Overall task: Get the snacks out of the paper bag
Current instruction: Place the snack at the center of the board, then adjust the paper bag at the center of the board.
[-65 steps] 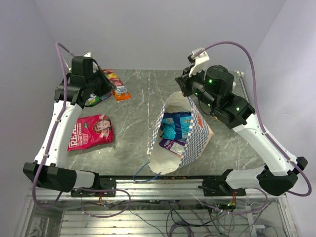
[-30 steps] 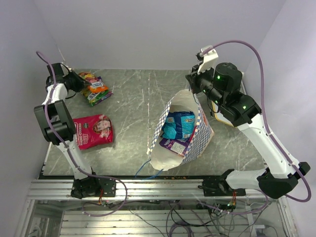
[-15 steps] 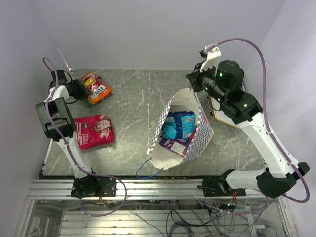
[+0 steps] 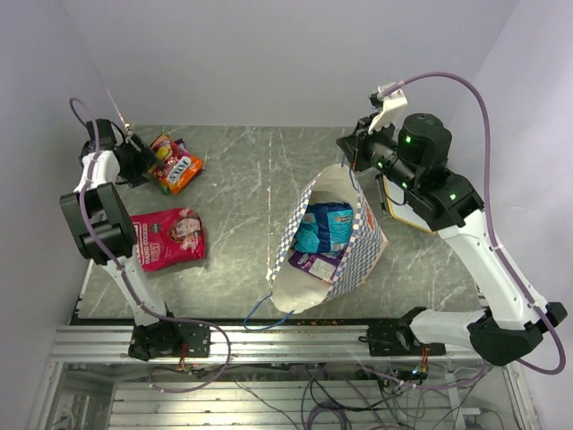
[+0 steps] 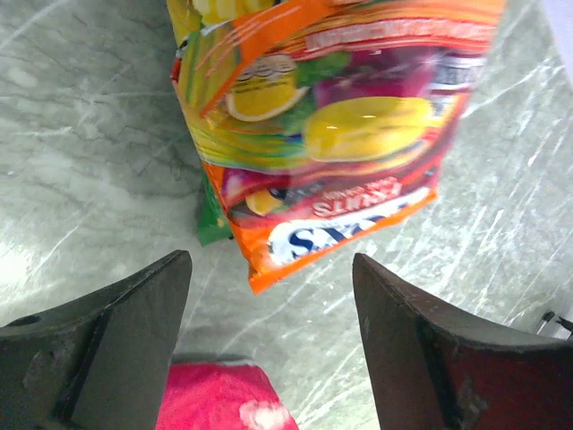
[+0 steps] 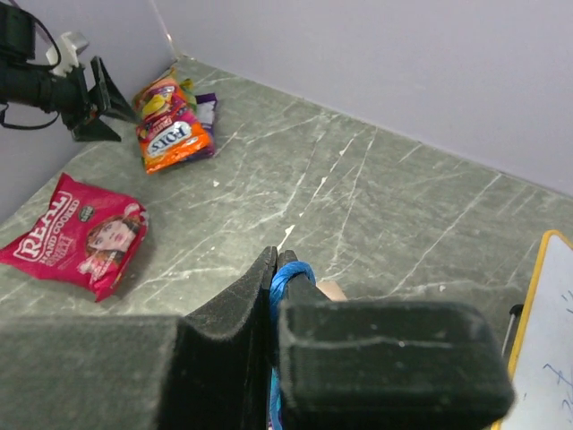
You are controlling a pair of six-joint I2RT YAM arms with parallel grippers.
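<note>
The blue-and-white checkered paper bag (image 4: 358, 255) stands mid-table with its mouth open. Inside it show a blue snack packet (image 4: 320, 226) and a purple one (image 4: 313, 262). My right gripper (image 4: 354, 154) is above the bag's back rim, shut (image 6: 283, 262) on its blue string handle (image 6: 295, 273). At the back left, my left gripper (image 4: 136, 158) is open (image 5: 270, 262), with nothing between its fingers. Just beyond it an orange packet (image 4: 177, 167) lies on the table (image 5: 331, 134), on top of a green one (image 5: 211, 226). A red-pink packet (image 4: 167, 237) lies nearer the front left.
A white board with a yellow edge (image 4: 398, 213) lies right of the bag, under my right arm. The bag's other blue handle (image 4: 260, 309) trails over the table's front edge. The left wall stands close behind my left gripper.
My left gripper carried the orange packet to the back left, then opened and let it go onto the table. My right gripper stayed shut on the handle and moved slightly sideways.
</note>
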